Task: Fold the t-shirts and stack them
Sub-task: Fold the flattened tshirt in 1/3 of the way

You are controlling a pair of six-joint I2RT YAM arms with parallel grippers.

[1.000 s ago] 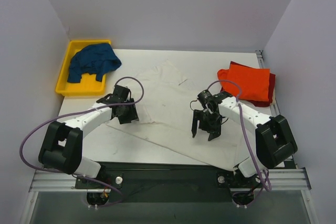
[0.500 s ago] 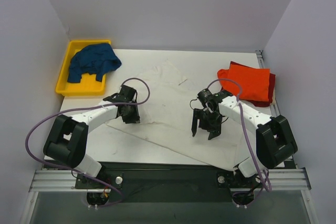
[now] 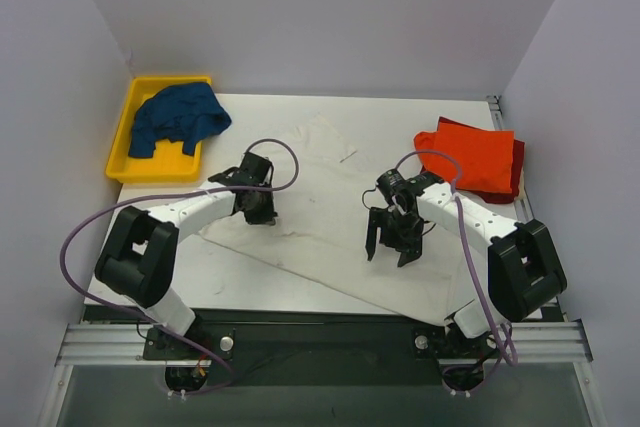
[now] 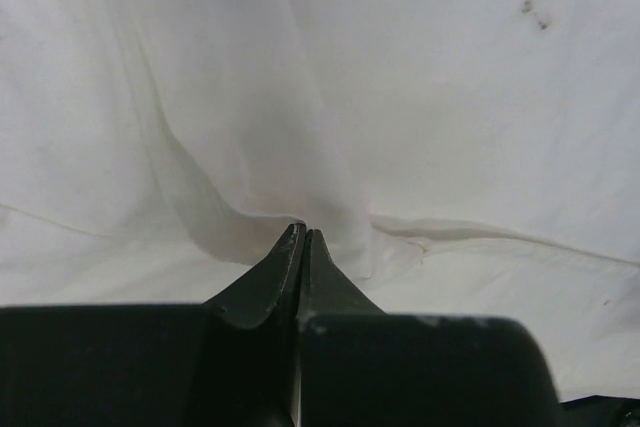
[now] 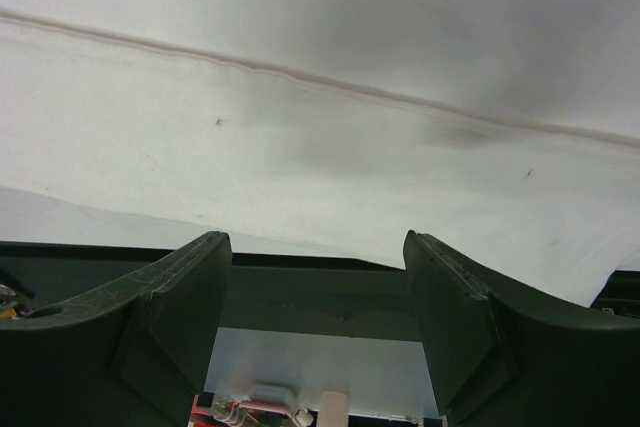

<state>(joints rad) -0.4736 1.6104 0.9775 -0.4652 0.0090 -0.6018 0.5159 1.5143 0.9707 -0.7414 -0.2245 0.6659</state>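
A large off-white t-shirt [image 3: 325, 202] lies spread across the middle of the table. My left gripper [image 3: 262, 215] sits at its left edge, shut on a pinched fold of the cloth. In the left wrist view the fabric [image 4: 420, 97] puckers up to the closed tips of the left gripper [image 4: 301, 232]. My right gripper [image 3: 388, 255] hangs open over the shirt's right half, nothing between its fingers. In the right wrist view the shirt [image 5: 330, 127] and a seam lie beyond the right gripper [image 5: 317, 247]. Folded orange-red t-shirts [image 3: 478, 155] lie at the right, over a dark red one [image 3: 518, 165].
A dark blue t-shirt [image 3: 178, 115] lies crumpled in the yellow bin [image 3: 125, 142] at the back left corner. Purple cables loop off both arms. The shirt's lower right corner reaches the table's near edge [image 3: 430, 312].
My left gripper has moved right and away from the base onto the shirt's left edge and has shut on the cloth. The right arm has stayed still.
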